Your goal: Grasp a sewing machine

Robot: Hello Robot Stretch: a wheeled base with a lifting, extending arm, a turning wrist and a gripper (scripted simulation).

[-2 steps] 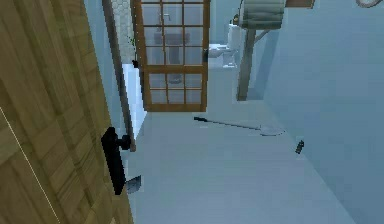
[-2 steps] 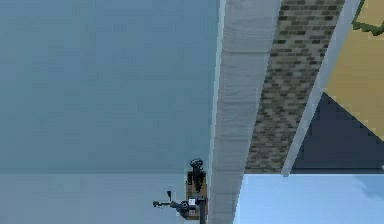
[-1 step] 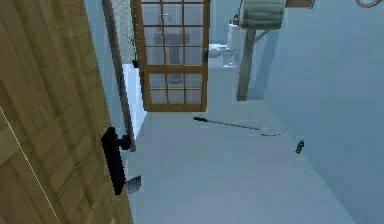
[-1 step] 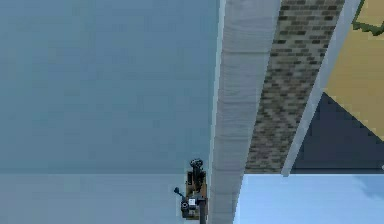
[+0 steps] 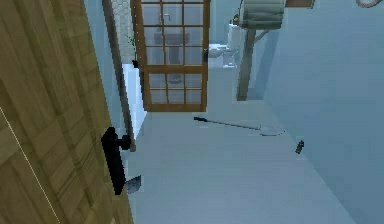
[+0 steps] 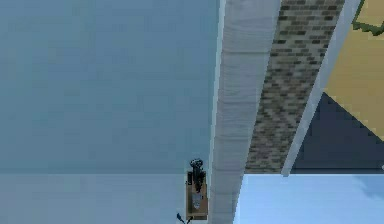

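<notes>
Seemingly mid-search: with the gripper (image 6: 186,213) low at the arm side view's bottom centre, its fingers' state and load impossible to tell, best steer past the wooden door (image 5: 50,110) toward the grey boxy shape (image 5: 262,10) at the forward view's top, possibly the sewing machine.

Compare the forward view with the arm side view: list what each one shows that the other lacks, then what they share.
Forward view: a wooden door with a black handle at the left, a glass-paned door ahead, a long thin dark tool and a small dark object on the floor. Arm side view: a pale pillar, a brick strip, a yellow panel, and a small brown thing at the pillar's foot. Shared: pale blue walls and pale floor.
</notes>
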